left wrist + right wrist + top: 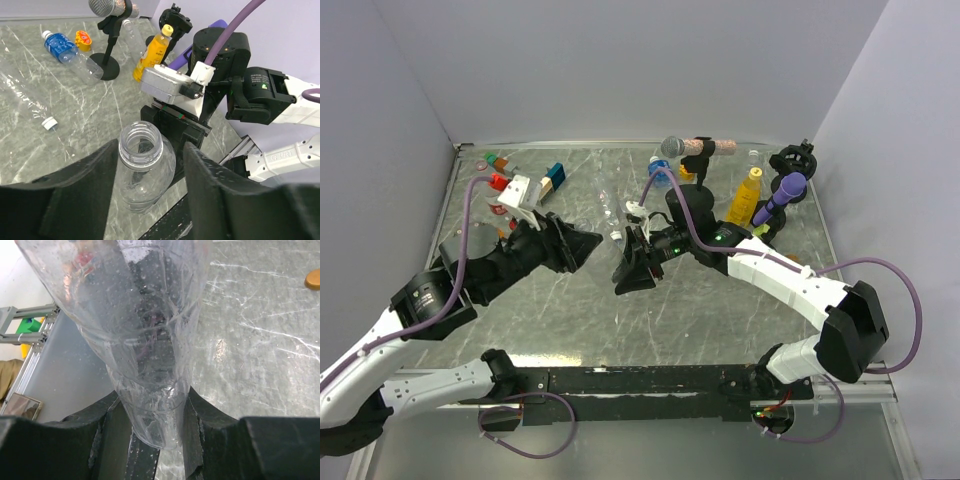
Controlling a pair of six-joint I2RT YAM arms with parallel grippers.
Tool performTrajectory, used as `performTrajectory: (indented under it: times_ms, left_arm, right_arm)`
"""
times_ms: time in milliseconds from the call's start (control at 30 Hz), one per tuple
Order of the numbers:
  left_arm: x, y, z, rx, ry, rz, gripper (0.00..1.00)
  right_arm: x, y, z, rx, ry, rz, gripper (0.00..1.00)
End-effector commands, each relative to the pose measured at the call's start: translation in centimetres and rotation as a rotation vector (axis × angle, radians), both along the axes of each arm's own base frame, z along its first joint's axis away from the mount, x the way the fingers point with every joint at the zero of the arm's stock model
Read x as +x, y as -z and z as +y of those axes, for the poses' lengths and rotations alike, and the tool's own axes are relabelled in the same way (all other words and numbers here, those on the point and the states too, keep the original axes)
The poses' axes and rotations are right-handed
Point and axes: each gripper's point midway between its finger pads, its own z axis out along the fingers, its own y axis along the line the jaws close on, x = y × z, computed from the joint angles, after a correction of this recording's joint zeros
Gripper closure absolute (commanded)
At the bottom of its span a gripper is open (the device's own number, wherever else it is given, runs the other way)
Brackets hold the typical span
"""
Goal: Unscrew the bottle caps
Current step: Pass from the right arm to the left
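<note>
A clear bottle [145, 170] has an open threaded mouth with no cap on it. My right gripper [152, 415] is shut on its lower end [150, 340] and holds it above the table. My left gripper [152, 150] is open, with its fingers either side of the bottle's neck. The left finger is close against the neck and a gap shows at the right finger. No cap shows in the left jaws. In the top view the left gripper [588, 248] and the right gripper [625, 275] meet at mid-table.
A clear bottle [27, 102] with a white cap [49, 123] lies on the table. A blue-labelled bottle [67, 51] lies behind, and a squat orange bottle [83, 41] and a yellow bottle [151, 56] stand behind. A grey microphone [672, 147] and a purple microphone [786, 192] stand at the back. Bottles and a blue block lie at the back left.
</note>
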Motion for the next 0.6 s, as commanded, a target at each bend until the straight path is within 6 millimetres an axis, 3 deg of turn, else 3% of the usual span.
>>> performTrajectory:
  times_ms: [0, 133, 300, 567]
  left_arm:
    - [-0.5, -2.0, 0.1, -0.040, 0.019, -0.016, 0.45]
    - [-0.3, -1.7, -0.2, -0.029, 0.024, -0.011, 0.50]
    - [-0.1, -1.3, -0.5, -0.013, 0.026, -0.008, 0.64]
    - [0.2, -0.9, -0.5, -0.008, 0.013, -0.006, 0.56]
  right_arm:
    - [-0.3, -2.3, 0.0, 0.066, -0.023, -0.078, 0.69]
    - [-0.4, -2.4, -0.1, 0.069, -0.030, -0.079, 0.69]
    - [-0.4, -2.4, -0.1, 0.069, -0.032, -0.079, 0.70]
    - [-0.7, -1.9, 0.0, 0.059, -0.044, -0.085, 0.70]
